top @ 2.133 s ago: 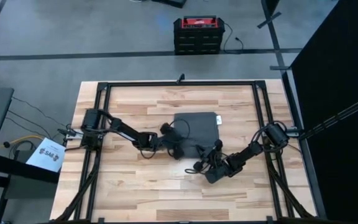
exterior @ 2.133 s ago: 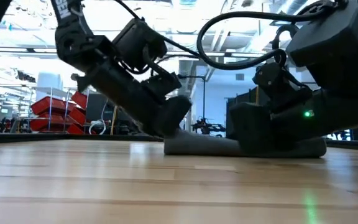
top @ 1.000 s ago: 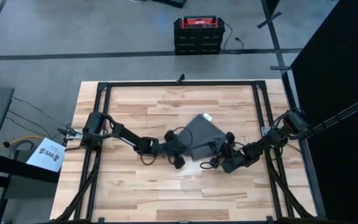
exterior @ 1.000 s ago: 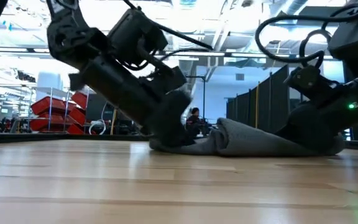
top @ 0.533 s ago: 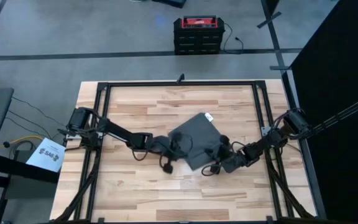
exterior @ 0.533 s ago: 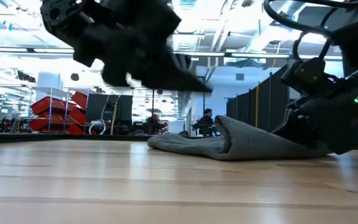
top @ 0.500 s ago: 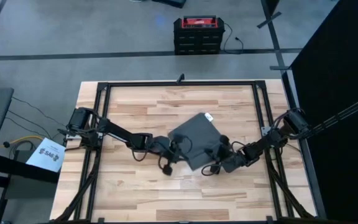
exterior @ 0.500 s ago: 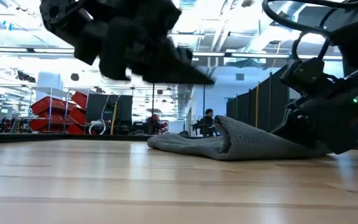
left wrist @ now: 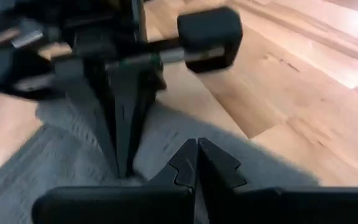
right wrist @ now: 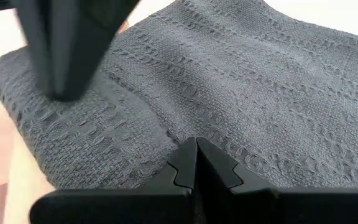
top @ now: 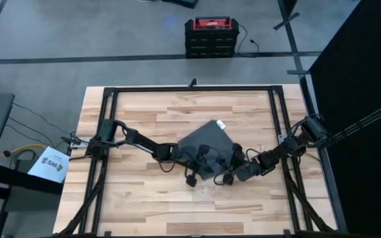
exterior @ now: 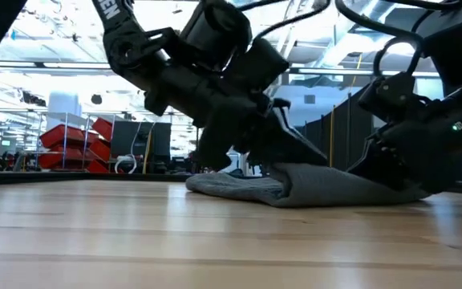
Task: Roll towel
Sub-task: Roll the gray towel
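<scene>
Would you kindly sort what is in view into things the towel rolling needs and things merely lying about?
Needed for the job:
towel
left end effector, shut, over the towel
right end effector, shut on the towel's edge

Lying about:
red case on the floor
paper sheet beside the table

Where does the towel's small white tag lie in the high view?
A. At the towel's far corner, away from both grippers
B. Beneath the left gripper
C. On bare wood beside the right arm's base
A: the white tag sits at the far corner of the towel, while both grippers work its near edge.
</scene>
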Robot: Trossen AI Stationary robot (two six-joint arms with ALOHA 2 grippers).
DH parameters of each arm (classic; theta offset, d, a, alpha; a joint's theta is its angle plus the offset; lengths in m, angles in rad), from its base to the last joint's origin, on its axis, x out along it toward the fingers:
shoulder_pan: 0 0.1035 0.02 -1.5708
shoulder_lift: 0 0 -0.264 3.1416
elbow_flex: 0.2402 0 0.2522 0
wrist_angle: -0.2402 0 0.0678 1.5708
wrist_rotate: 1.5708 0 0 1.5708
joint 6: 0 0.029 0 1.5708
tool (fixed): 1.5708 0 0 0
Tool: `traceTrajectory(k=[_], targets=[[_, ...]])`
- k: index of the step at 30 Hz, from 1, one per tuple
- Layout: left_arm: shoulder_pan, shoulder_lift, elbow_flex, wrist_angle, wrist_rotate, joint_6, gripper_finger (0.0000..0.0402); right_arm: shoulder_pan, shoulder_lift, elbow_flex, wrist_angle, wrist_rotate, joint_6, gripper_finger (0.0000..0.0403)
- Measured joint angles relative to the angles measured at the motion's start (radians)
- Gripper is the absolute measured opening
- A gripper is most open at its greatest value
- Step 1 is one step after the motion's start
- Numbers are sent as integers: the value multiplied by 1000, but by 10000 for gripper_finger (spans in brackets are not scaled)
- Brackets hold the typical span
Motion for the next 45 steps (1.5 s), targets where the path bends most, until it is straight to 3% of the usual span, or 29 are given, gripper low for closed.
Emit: traceTrajectory(k=[4, 11, 18, 21, 24, 27, 31, 38, 42, 45], targets=[[1, 12, -3, -53, 36, -70, 0, 6, 0, 0, 4, -4, 1, 0], [-29, 98, 2, 15, 57, -178, 0, 5, -7, 0, 2, -10, 0, 0], [-40, 124, 2, 39, 65, -234, 0, 32, -117, -2, -88, 159, 7, 0], [-41, 126, 2, 39, 57, -260, 0, 73, -230, -1, -207, 249, 52, 0], [-42, 125, 1, 35, 17, -316, 0, 134, -350, 1, -397, 343, 210, 0], [-39, 125, 1, 28, 14, -327, 0, 186, -415, 22, -569, 364, 353, 0], [-37, 125, 0, 34, 7, -351, 0, 201, -359, 24, -677, 363, 552, 0], [-35, 125, -1, 35, -8, -444, 0, 160, -110, 24, -681, 358, 792, 0], [-36, 125, -1, 35, -41, -467, 0, 141, -20, 29, -673, 395, 842, 0], [-36, 125, -1, 35, -70, -501, 0, 133, -24, 29, -712, 394, 834, 0]])
